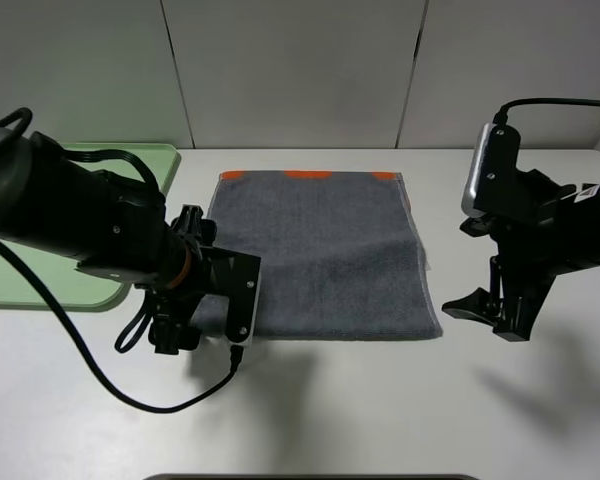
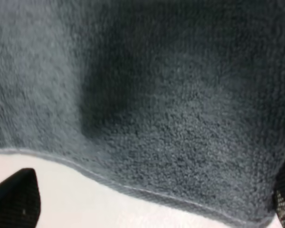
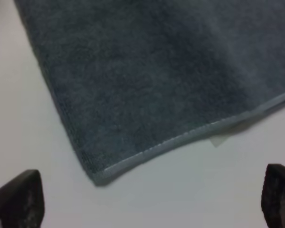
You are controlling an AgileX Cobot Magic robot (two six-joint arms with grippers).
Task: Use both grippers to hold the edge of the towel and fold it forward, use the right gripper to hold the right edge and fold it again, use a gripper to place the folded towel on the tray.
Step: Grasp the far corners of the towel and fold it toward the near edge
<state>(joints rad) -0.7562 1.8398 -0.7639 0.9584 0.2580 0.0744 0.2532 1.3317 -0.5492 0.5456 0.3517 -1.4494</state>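
Observation:
The dark grey towel (image 1: 320, 250) lies spread flat on the white table, its orange patches along the far border. Its plain hemmed edge (image 1: 340, 337) faces the front, and the right edge (image 1: 421, 240) runs along the right side. My left gripper (image 1: 185, 330) hangs open over the near left corner; in the left wrist view the left gripper (image 2: 149, 204) straddles the pale hem (image 2: 133, 190). My right gripper (image 1: 490, 312) is open just right of the near right corner (image 3: 97, 178), over bare table and not touching it. The pale green tray (image 1: 40, 290) sits at the left, partly hidden by the left arm.
A small pale tag (image 3: 219, 140) sticks out from under a hem near the right corner. A black cable (image 1: 130, 395) from the left arm loops over the table in front. A grey panelled wall (image 1: 300, 70) closes off the back.

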